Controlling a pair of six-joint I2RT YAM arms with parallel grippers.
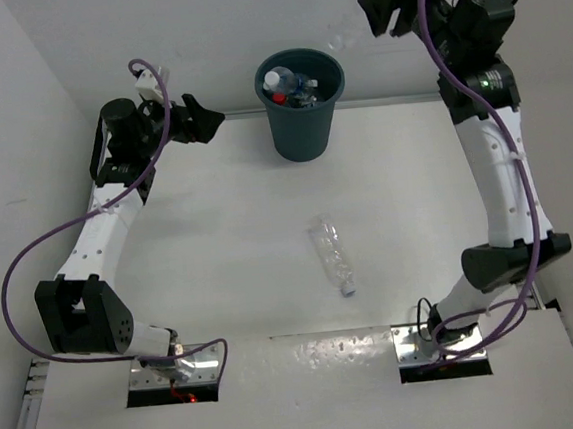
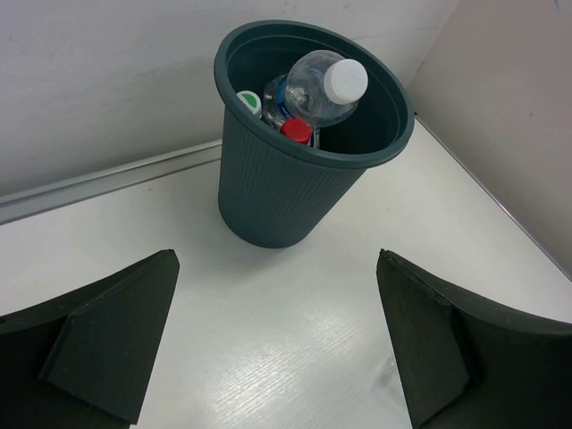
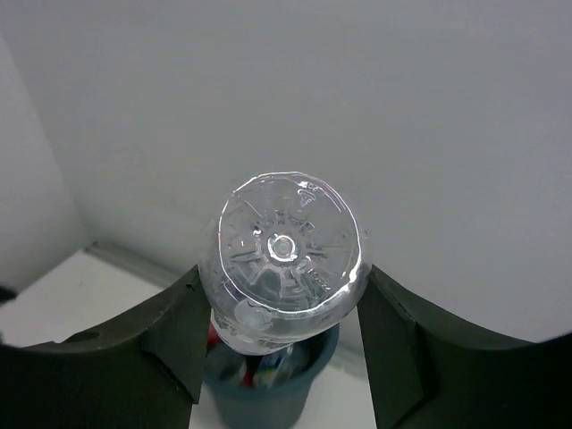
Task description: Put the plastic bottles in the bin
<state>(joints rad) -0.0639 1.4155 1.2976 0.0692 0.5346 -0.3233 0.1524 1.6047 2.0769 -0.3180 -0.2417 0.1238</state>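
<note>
The dark teal bin (image 1: 304, 123) stands at the back middle of the table and holds several plastic bottles (image 1: 280, 80), one with a white cap (image 2: 343, 79) and one with a red cap (image 2: 296, 130). Another clear bottle (image 1: 332, 256) lies on its side mid-table. My right gripper (image 1: 379, 11) is raised above and right of the bin, shut on a clear bottle (image 3: 286, 255) whose base faces the wrist camera. The bin (image 3: 268, 393) shows blurred below it. My left gripper (image 2: 277, 255) hangs open and empty just left of the bin (image 2: 277, 197).
White walls close in behind and to both sides of the table. The back wall runs right behind the bin. Purple cables loop off both arms.
</note>
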